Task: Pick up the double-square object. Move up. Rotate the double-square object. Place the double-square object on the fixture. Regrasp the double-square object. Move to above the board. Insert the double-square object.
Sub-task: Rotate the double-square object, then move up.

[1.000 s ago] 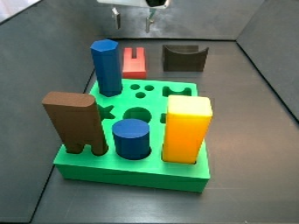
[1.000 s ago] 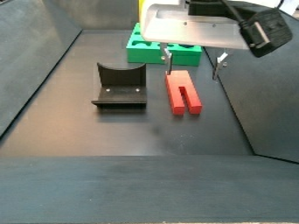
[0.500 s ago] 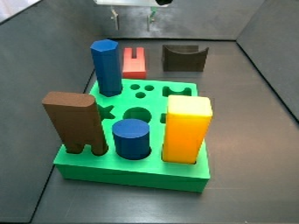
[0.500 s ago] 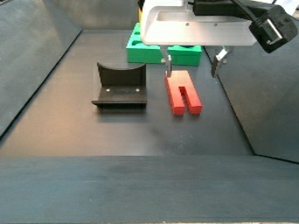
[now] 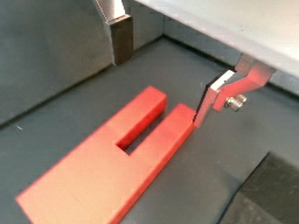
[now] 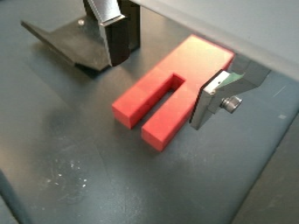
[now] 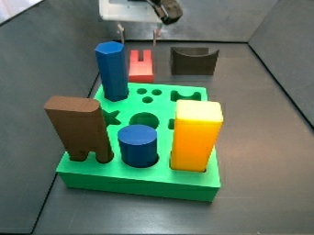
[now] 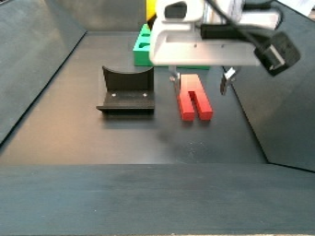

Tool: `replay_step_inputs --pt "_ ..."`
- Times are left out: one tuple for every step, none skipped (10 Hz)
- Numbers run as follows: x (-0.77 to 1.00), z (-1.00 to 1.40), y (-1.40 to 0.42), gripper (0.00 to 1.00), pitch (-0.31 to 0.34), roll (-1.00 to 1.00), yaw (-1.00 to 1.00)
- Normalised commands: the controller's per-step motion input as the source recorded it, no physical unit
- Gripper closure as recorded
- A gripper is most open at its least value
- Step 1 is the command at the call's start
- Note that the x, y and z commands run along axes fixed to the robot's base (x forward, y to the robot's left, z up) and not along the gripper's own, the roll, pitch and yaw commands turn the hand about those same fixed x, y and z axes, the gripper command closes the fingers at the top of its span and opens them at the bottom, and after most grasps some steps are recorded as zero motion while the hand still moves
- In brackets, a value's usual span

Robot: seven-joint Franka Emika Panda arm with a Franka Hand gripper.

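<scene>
The claw (image 6: 163, 74) is hanging with its jaws spread wide and holding nothing, straddling the far end of the double-square object (image 6: 172, 89), which is lying flat on the dark surface (image 6: 82, 175) directly beneath it. In both wrist views one silver finger (image 5: 121, 35) is standing clear of one long side of the red block, while the other finger (image 5: 222, 96) is sitting just beside, perhaps touching, the opposite long edge. The claw looks off-centre over the piece, so a small sideways shift would probably be wise before closing.

The double-square object (image 8: 192, 97) looks like rigid moulded plastic: light, stiff and smooth, so probably a little slippery against the pads. An open slot is running in from its end, leaving two thin prongs there. I would be gripping across the two long outer faces, at the slotted end, squeezing across the two prongs.

The fixture (image 8: 125, 89) is standing off to one side of the claw, and the green board (image 7: 147, 165) with its upright blocks is lying beyond it.
</scene>
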Motion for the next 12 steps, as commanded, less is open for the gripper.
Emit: replay_step_inputs --pt "0.05 -0.99 0.01 0.0 -0.042 -0.08 -0.01" --pt "0.05 -0.84 0.01 0.0 -0.043 -0.1 0.0" --pt "0.05 -0.77 0.01 0.0 -0.045 -0.11 0.0" --pt "0.05 -0.64 0.01 0.0 -0.049 -0.13 0.01" --pt "0.05 -0.51 0.02 0.0 -0.06 -0.13 0.01" --pt "0.04 -0.42 0.02 0.0 -0.07 -0.14 0.0" --pt "0.04 -0.34 0.02 0.0 -0.073 -0.15 0.0" --pt "0.04 -0.25 0.02 0.0 -0.076 -0.16 0.0" --pt "0.0 0.0 0.0 1.0 0.0 0.0 0.0" --pt "0.0 0.83 0.0 1.0 0.0 0.0 0.0" --pt "-0.01 0.81 0.0 1.0 0.012 0.0 0.0" --pt "-0.02 0.72 0.0 1.0 0.028 0.01 -0.01"
